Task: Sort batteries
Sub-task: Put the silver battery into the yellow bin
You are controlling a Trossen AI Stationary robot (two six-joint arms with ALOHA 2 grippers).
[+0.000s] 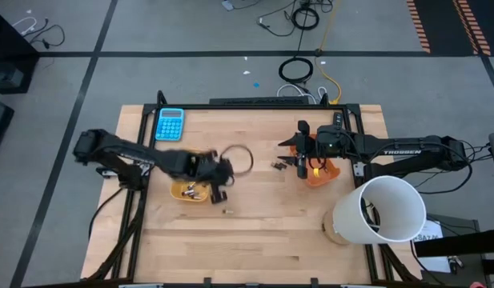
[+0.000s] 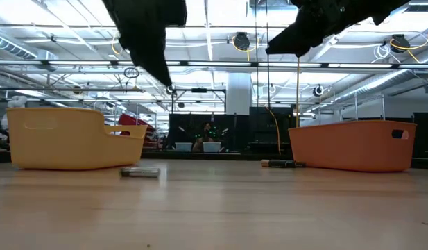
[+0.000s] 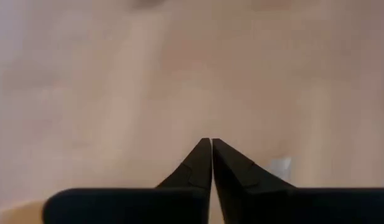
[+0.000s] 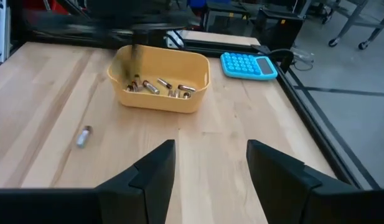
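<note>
A yellow tray (image 1: 190, 191) holds several batteries (image 4: 159, 86). An orange tray (image 1: 322, 171) stands to the right. One silvery battery (image 1: 227, 211) lies loose on the table near the yellow tray, and it also shows in the low view (image 2: 139, 171) and the right wrist view (image 4: 84, 135). Dark batteries (image 1: 277, 166) lie left of the orange tray. My left gripper (image 3: 211, 155) is shut and empty above the table, by the yellow tray's right end (image 1: 222, 194). My right gripper (image 4: 210, 165) is open and empty, at the orange tray's left side (image 1: 295, 160).
A blue calculator (image 1: 170, 124) lies at the far left of the table. A dark ring (image 1: 239, 158) is up beside my left gripper. A large white cylinder (image 1: 379, 210) stands at the near right corner. Bare wood lies between the trays and along the near edge.
</note>
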